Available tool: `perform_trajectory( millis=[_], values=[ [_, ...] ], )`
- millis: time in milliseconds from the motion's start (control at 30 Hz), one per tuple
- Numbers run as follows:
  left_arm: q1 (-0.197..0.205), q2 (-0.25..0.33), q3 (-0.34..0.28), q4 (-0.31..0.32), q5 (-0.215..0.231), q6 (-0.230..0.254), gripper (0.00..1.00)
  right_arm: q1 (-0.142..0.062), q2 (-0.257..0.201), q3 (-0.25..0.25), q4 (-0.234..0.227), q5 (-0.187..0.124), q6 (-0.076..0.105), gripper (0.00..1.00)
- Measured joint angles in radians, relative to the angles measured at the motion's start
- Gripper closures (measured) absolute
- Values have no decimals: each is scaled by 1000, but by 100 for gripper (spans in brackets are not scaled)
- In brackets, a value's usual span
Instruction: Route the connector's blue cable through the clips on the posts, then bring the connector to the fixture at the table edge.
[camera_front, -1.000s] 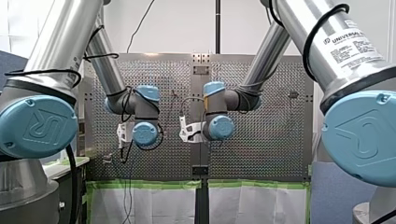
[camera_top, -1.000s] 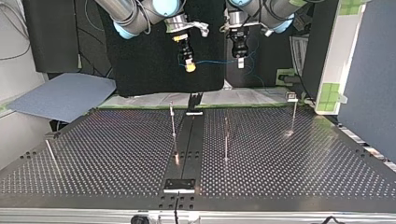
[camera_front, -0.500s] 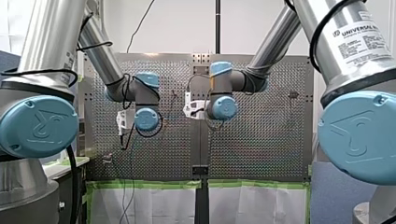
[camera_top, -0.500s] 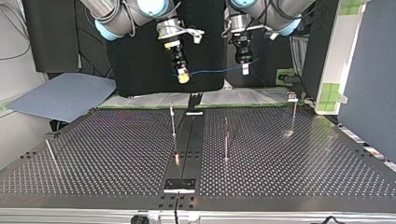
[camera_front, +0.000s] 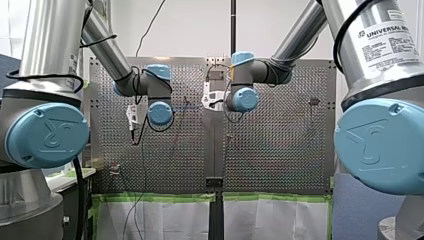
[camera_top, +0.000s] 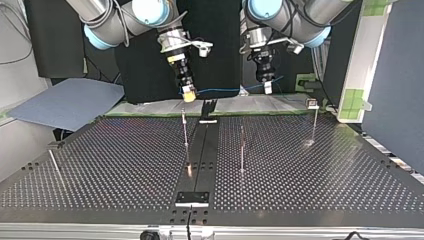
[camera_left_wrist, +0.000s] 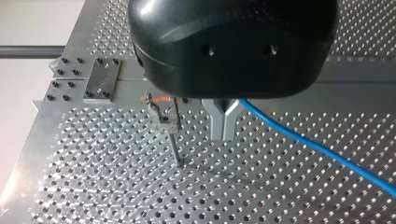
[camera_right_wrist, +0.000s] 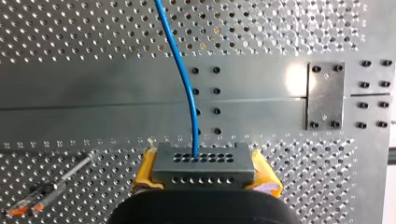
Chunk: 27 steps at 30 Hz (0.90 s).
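Note:
In the right wrist view my right gripper is shut on a grey connector block with rows of holes, yellow pads on either side. The blue cable runs out of the block over the table. In the left wrist view my left gripper has its metal fingers shut on the blue cable, just beside a thin post with a clip. In the top view my right gripper and my left gripper hang above the table's far edge, with the cable strung between them.
Several thin posts stand on the perforated table: one near the middle, one right of it, one at the far right, one at the left edge. A metal plate sits at the near edge, a black bracket at the far edge.
In the top view both grippers have come down toward the table's far edge, the right one also drifting to the view's left. The cable has stayed strung between them.

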Motion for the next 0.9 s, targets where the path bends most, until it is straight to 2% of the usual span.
perform_trajectory(
  millis=[167,333,533,667,900],
  values=[
    [37,0,31,-29,35,4,100,-21,7,-4,-2,-22,2,100],
    [75,0,42,-33,72,4,100,-37,35,-9,-7,-45,1,100],
    [122,0,57,-38,113,6,100,-54,75,-38,-3,-70,1,100],
    [132,0,62,-40,122,9,100,-62,96,-63,6,-81,0,100],
    [136,0,66,-54,133,12,100,-74,104,-113,23,-90,0,100]
  ],
)
